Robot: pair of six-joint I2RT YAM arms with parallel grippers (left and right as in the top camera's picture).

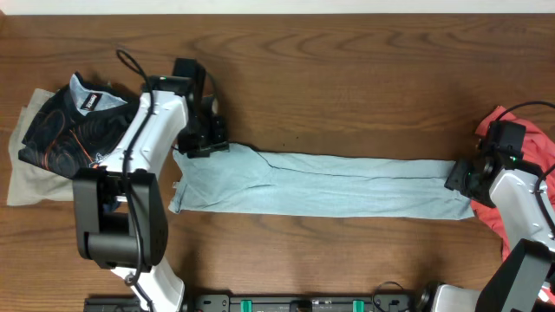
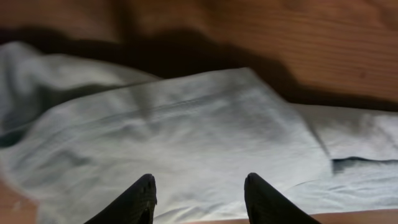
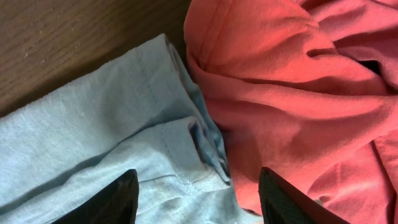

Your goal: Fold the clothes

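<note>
A light blue garment [image 1: 321,185] lies stretched in a long folded strip across the wooden table. My left gripper [image 1: 206,134] hovers over its left end, open and empty; the left wrist view shows the pale cloth [image 2: 186,137] under the spread fingers [image 2: 199,186]. My right gripper [image 1: 461,178] is at the strip's right end, open; its wrist view shows the blue hem [image 3: 124,137] beside a red garment [image 3: 292,93], fingers [image 3: 199,186] straddling the two.
A dark patterned garment [image 1: 61,130] lies on a beige one [image 1: 26,173] at the left edge. The red garment [image 1: 529,147] is bunched at the right edge. Bare wood [image 1: 347,78] lies behind the strip.
</note>
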